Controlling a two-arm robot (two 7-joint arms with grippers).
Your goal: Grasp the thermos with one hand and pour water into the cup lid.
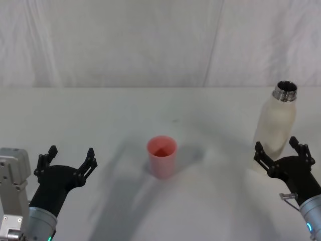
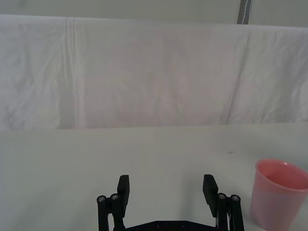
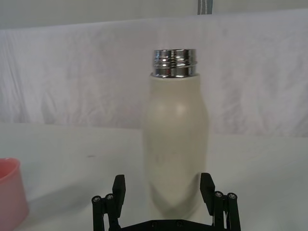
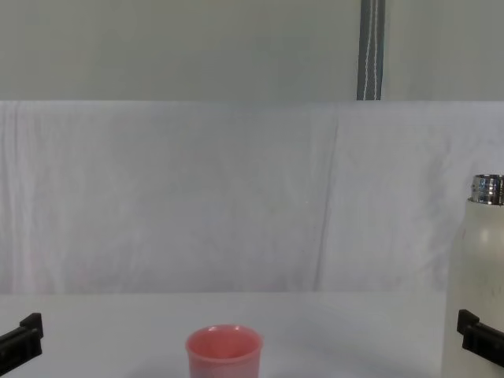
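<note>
**Right jaws lined up on the bottle, nothing gripped yet**

The right gripper (image 1: 282, 151) has its jaws spread wide and holding nothing, one finger to each side of the lower body of the thermos (image 1: 276, 124), which stands upright just ahead of them. From the right wrist view the bottle fills the gap between the two fingertips (image 3: 119, 184), though I can't tell whether either one touches it. The shiny threaded neck is open at the top, so it should stay level until it hangs over the cup.

I'd judge the thermos rigid and fairly heavy if it holds water, with a smooth cream skin that could slip. The straight part of the body, below the rounded shoulders, looks like the safest place to clamp.

Well off to the jaws' left on the white tabletop (image 1: 115, 110) sits the pink cup lid (image 1: 161, 156), upright, mouth open.

Further out still, the left gripper (image 1: 70, 159) waits near the robot, jaws likewise parted and empty.
</note>
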